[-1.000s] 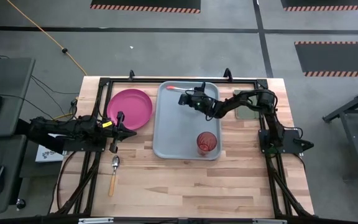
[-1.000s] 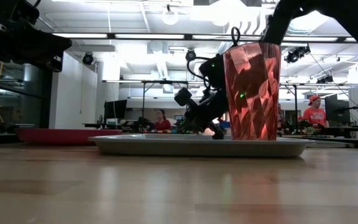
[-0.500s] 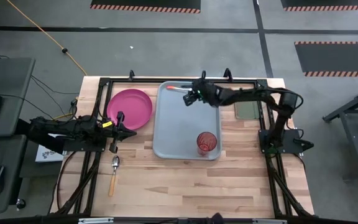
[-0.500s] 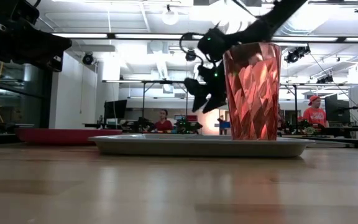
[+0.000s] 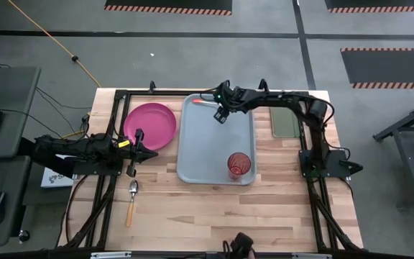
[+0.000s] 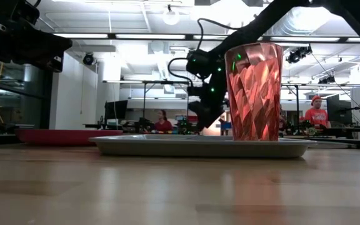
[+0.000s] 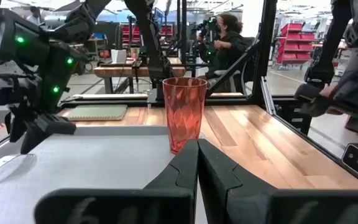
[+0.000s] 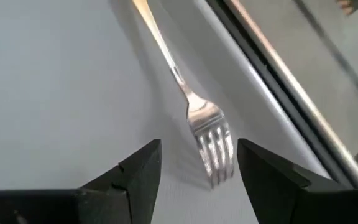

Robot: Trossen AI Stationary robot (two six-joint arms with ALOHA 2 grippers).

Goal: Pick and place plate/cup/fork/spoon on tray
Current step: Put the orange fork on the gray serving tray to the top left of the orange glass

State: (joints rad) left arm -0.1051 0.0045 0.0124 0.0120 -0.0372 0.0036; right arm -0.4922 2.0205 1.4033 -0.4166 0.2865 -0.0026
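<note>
The fork lies flat on the grey tray by its far rim, with its tines on the tray floor. My right gripper hovers open just above it, one finger to either side of the tines, touching nothing. The red cup stands upright in the tray's near right corner. Left of the tray, the pink plate rests on the table. The spoon lies on the table nearer the front. My left gripper is shut and empty between the plate and the spoon.
A dark green pad lies on the table right of the tray. A black frame runs along the table's far edge and sides. Bare wood stretches between the tray and the near edge.
My right gripper has opened over the fork, which still lies on the tray by the far rim. The gripper has moved level above the tray floor, and its arm has swung out along the table's far edge.
</note>
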